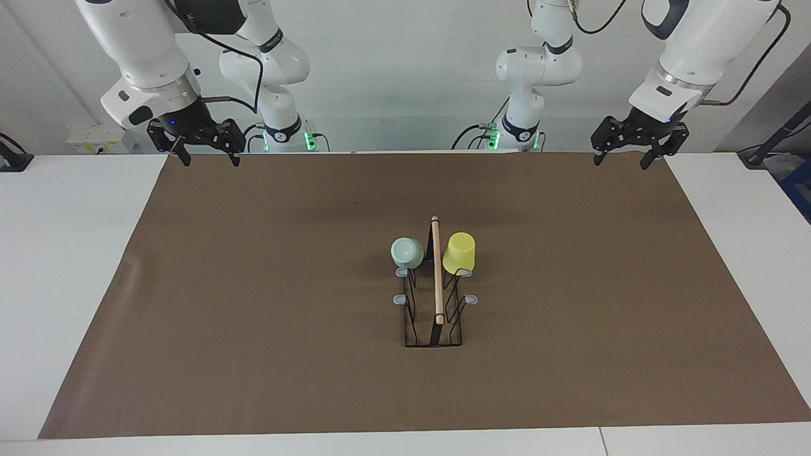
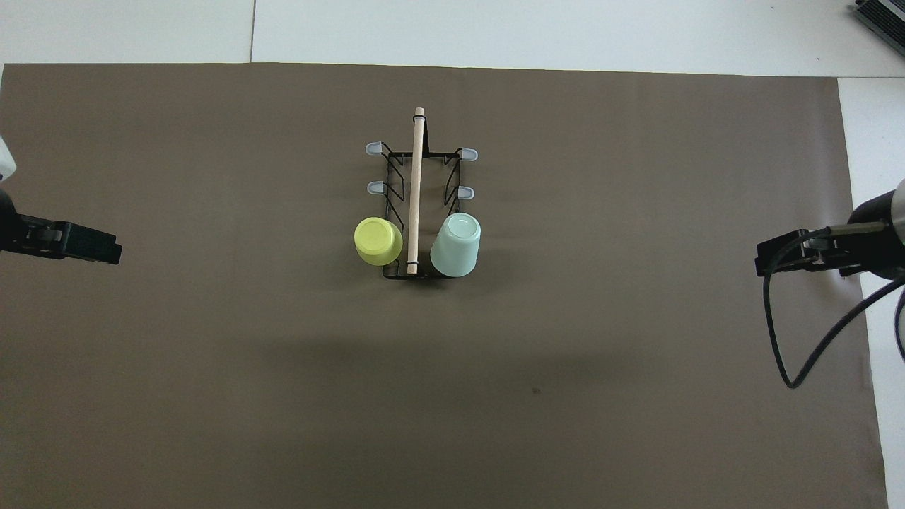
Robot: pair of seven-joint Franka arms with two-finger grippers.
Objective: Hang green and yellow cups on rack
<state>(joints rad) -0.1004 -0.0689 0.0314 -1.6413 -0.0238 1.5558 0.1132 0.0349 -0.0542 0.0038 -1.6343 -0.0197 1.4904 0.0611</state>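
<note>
1. Covering most of the white table: a flat brown rectangular mat, with the rack and both cups at its middle.
2. Raised over the mat near the middle of one side edge, toward the right arm's end of the table: the right arm's black two-finger gripper, fingers spread apart, holding nothing, waiting.
3. Raised over the mat near the middle of the other side edge, toward the left arm's end: the left arm's black two-finger gripper, fingers likewise spread, holding nothing, waiting.
4. Standing upright at the mat's centre: a black wire rack with rectangular base, light wooden rod handle along its top, and grey-tipped pegs out to both sides.
5. Hung upside down on the peg pair nearest the robots, toward the left arm's end: a bright yellow tapered plastic cup, bottom tilted upward.
6. Hung on the matching peg toward the right arm's end: a pale mint green tapered plastic cup, likewise inverted and tilted outward.
7. Bare: the four remaining pegs farther from the robots.
</note>
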